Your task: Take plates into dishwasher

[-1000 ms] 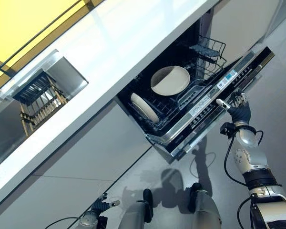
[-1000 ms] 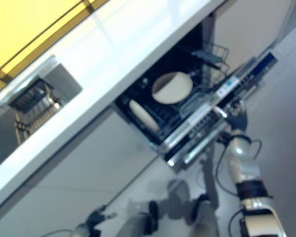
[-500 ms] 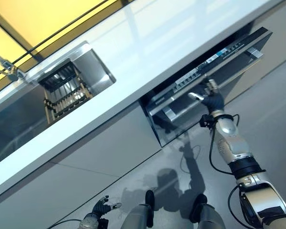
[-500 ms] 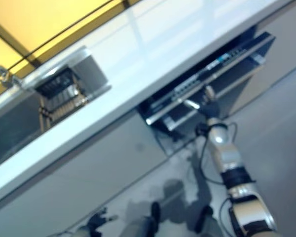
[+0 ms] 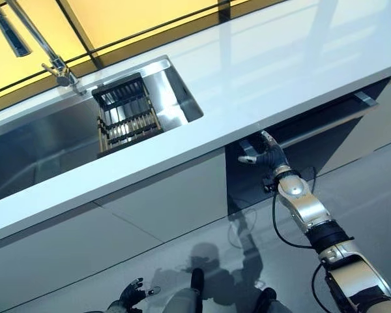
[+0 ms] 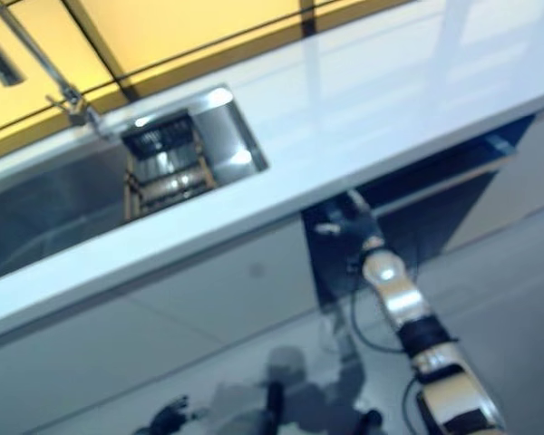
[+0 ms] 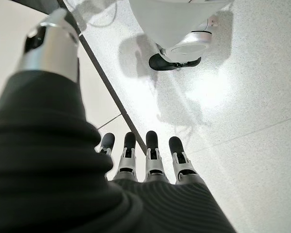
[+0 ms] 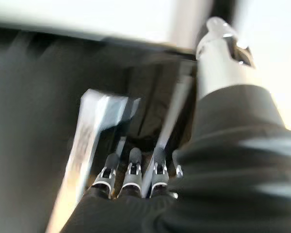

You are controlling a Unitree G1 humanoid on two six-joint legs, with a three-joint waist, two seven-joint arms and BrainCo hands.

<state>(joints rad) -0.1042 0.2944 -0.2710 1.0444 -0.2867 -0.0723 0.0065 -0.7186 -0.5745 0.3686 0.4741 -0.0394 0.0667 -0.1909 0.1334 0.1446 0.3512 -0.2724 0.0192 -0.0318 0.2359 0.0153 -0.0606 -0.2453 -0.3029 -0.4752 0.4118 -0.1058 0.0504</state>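
1. Fingers of the right hand (image 5: 268, 154): held straight and pressed flat against the dishwasher door (image 5: 326, 130), just under the front edge of the surface (image 5: 260, 72); nothing is gripped.
2. Fingers of the left hand (image 7: 150, 160): held straight and apart, empty, hanging low over the floor (image 7: 242, 145).
3. Plates: none can be seen; they are judged to be behind the nearly shut door.
4. Risk: a dark gap is left at the door's top edge; if the push is stopped short, the latch may not be caught.
5. Risk: fingertips may be pinched between door top and surface edge.
6. Sink (image 5: 150, 104) with rack (image 5: 125, 114): at the surface's far edge, uninvolved.
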